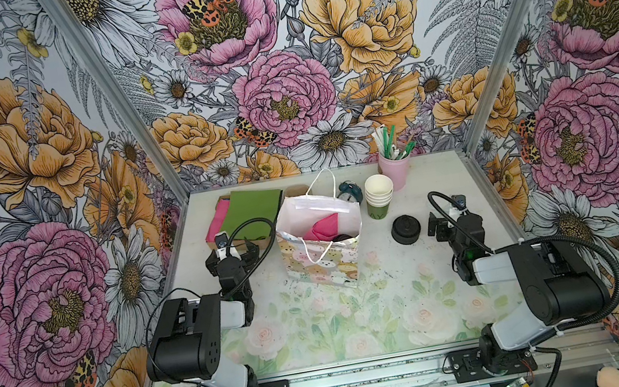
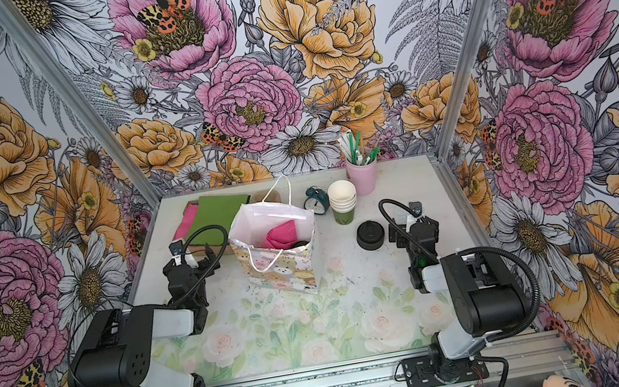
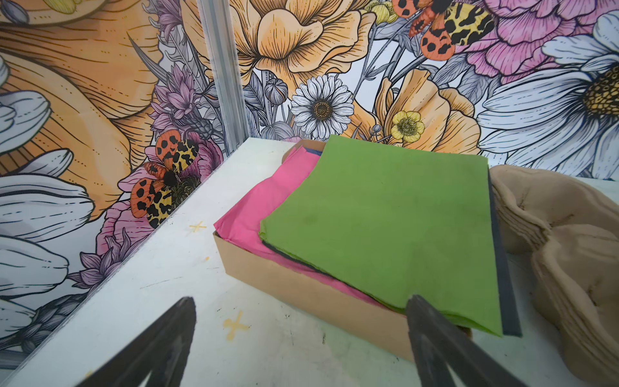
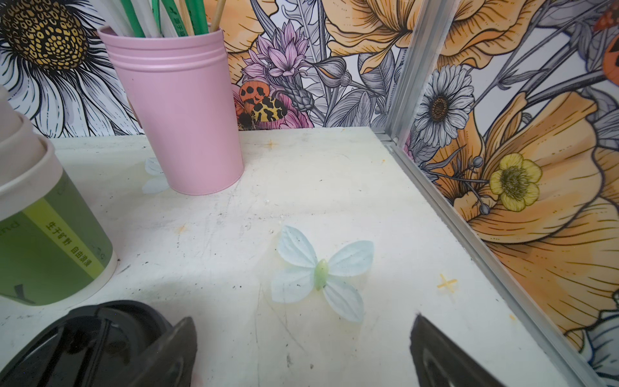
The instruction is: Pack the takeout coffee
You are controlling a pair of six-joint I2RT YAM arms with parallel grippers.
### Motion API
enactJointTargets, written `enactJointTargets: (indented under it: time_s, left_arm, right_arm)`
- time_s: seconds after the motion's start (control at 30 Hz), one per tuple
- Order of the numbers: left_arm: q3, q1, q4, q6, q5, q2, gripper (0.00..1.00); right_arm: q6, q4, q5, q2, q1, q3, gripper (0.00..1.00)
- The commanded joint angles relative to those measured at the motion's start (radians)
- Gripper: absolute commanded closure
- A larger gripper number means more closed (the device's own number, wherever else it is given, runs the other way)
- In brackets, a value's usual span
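**Both claws spread and empty, coffee in the bag**

Left claw (image 3: pixel 301 303): fingers wide apart, nothing between them. It hovers at the near edge of a cardboard box (image 3: pixel 301 291). The box holds a green sheet (image 3: pixel 385 228) lying over a pink sheet (image 3: pixel 264 207), with a stack of pulp trays (image 3: pixel 569 261) beside it.

Right claw (image 4: pixel 303 320): also wide apart and empty, just beside the pile of black lids (image 4: pixel 83 341).

Takeout coffee (image 1: pixel 342 237): inside the gift bag (image 1: pixel 324 268), which stands upright mid-table, next to pink tissue (image 1: pixel 319 228). Only a dark round lid shows in both top views; the cup body is hidden, so I'm probably right but not certain.

Writing: the green bottom cup of the stack of paper cups (image 4: pixel 50 241) has a lime stripe with a line of Chinese characters, and the letters "nd" at the frame edge. No other readable text.

Behind the stack: a pink tin (image 4: pixel 181 110) of straws (image 4: pixel 134 16) and an alarm clock (image 1: pixel 349 190).

Table (image 4: pixel 335 187): white and scuffed, with yellow cross marks, a printed pale butterfly (image 4: pixel 321 274) and faded roses along the front. Walls (image 1: pixel 18 144): flower-and-moth wallpaper on aluminium posts.
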Motion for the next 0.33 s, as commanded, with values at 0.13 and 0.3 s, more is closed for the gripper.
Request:
enactJointTargets:
  time_s: [0.13, 0.3]
  left_arm:
    - [0.013, 0.007, -0.001, 0.000, 0.023, -0.004, 0.01]
    - [0.011, 0.005, 0.002, 0.008, 0.035, -0.004, 0.01]
  right_arm:
    - [-0.005, 0.033, -0.007, -0.003, 0.001, 0.015, 0.01]
    - [-0.005, 0.033, -0.005, -0.003, 0.001, 0.015, 0.01]
